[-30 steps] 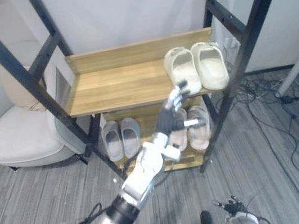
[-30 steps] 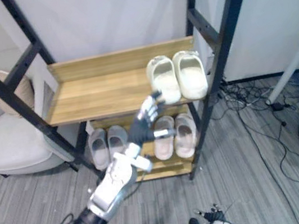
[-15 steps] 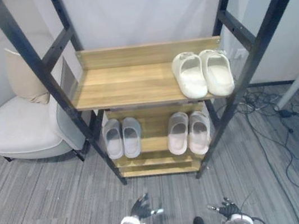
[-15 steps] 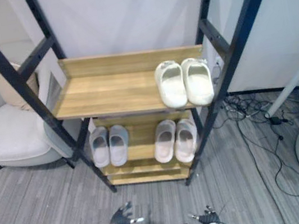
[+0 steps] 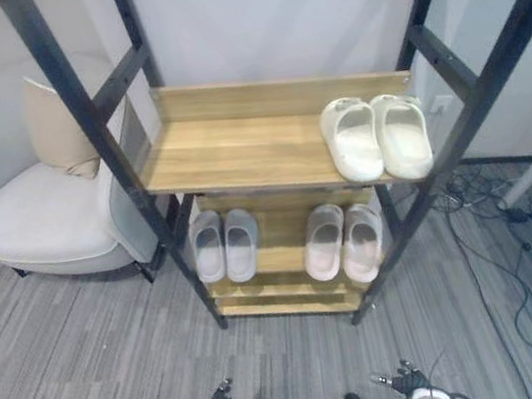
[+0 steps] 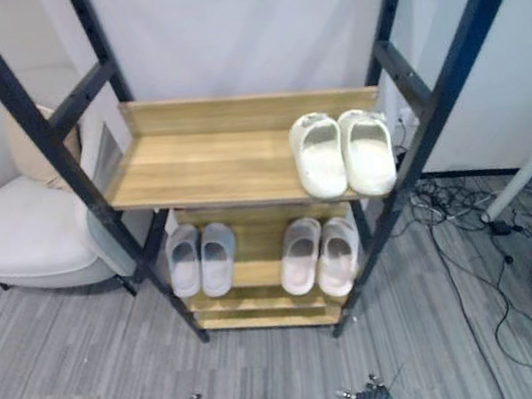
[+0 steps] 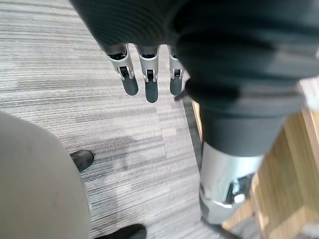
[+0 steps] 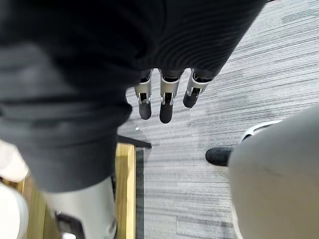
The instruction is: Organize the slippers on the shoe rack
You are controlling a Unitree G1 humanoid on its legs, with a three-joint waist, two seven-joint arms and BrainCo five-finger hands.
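Hanging low in front of the shoe rack (image 5: pixel 237 143), my left hand (image 7: pixel 145 79) and right hand (image 8: pixel 167 99) both show straight, relaxed fingers and hold nothing. All slippers sit on the rack: a cream pair (image 5: pixel 378 136) at the right end of its upper shelf, a grey pair (image 5: pixel 225 244) and a pinkish pair (image 5: pixel 344 241) side by side on its lower shelf. Risk, as I judge it: the cream pair lies at that shelf's front edge, so a careless upward reach could nudge it off; the rack's black post (image 5: pixel 423 200) beside it could catch my arm.

Cream slippers (image 5: pixel 356 140), grey slippers (image 5: pixel 241 244), pinkish slippers (image 5: pixel 325 241), black-framed wooden rack (image 5: pixel 237 143), grey-striped carpet (image 5: pixel 89 359).
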